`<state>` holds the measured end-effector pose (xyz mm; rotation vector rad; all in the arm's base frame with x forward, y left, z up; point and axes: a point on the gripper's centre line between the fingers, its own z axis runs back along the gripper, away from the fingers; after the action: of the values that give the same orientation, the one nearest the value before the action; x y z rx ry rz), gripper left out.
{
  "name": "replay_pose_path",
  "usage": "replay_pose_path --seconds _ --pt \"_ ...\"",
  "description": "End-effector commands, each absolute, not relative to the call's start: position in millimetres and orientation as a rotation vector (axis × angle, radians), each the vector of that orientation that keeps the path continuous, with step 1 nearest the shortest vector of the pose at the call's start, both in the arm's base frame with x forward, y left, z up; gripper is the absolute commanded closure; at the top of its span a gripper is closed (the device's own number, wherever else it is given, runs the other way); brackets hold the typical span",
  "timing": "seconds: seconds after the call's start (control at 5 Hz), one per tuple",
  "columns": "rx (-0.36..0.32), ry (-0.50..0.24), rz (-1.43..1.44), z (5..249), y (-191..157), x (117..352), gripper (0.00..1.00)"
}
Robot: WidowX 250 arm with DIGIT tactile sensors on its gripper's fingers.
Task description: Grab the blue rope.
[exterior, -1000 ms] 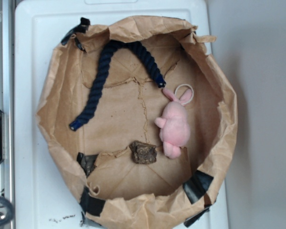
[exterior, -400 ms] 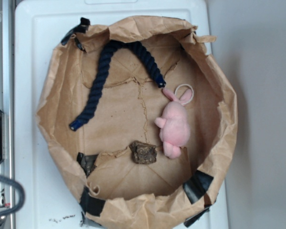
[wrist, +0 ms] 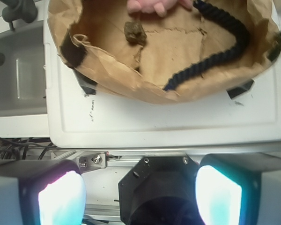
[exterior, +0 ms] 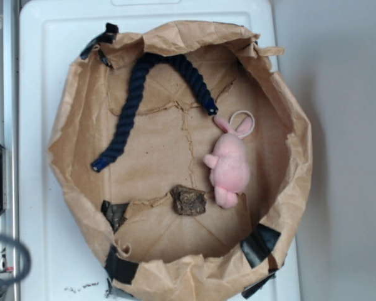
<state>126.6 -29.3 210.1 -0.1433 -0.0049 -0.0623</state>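
The blue rope (exterior: 133,100) lies in an arch inside the brown paper bag (exterior: 75,106), one capped end at the lower left, the other beside the pink plush bunny (exterior: 229,164). In the wrist view the blue rope (wrist: 225,51) curves along the bag's right side. My gripper (wrist: 140,194) stands open, its two pale fingers (wrist: 61,199) wide apart with nothing between them. It hangs outside the bag, over the robot's black base, well short of the rope. The exterior view does not show the gripper.
The bag sits on a white lid (exterior: 37,125). A dark brown lump (exterior: 188,200) lies near the bag's middle. Black tape patches (exterior: 260,244) mark the bag rim. A grey cable loop (exterior: 6,263) shows at the lower left. A grey bin (wrist: 18,70) stands left in the wrist view.
Only the grey cable loop at the lower left edge has shifted slightly. Rope, bunny and bag have not moved.
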Motion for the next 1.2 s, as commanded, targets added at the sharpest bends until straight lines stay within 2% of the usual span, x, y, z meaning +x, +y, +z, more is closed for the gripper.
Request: replay_pose_path --seconds 0.0,0.4,0.8,1.0 --pt "-0.137 -0.051 -0.069 221 -29 131 0.0" --pt "-0.137 -0.051 -0.069 221 -29 131 0.0" --pt "-0.135 -0.065 -0.012 221 -15 178 0.0" --pt "-0.136 -0.052 0.05 214 -13 184 0.0"
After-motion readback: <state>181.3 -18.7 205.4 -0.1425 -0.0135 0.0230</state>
